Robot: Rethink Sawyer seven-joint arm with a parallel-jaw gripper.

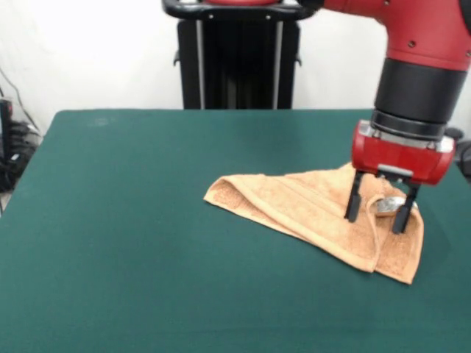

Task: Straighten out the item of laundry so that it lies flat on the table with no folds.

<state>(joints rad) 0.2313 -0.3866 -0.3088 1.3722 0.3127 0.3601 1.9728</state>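
Note:
The orange-tan towel [294, 206] lies on the right half of the green table [132, 235], folded over into a rough triangle with doubled layers at its right end. My gripper [375, 223] hangs at a slight tilt over that right end. Its two black fingers [353, 202] are spread apart and hover above the cloth. A raised fold of the towel and a small silvery object show between them. The jaws stand apart and do not pinch the cloth. The towel's right corner lies close to the table's right side.
The black pedestal [235, 66] stands behind the table's far edge. Dark cables [11, 151] hang off the left side. Green cloth stretches to the left and in front of the towel.

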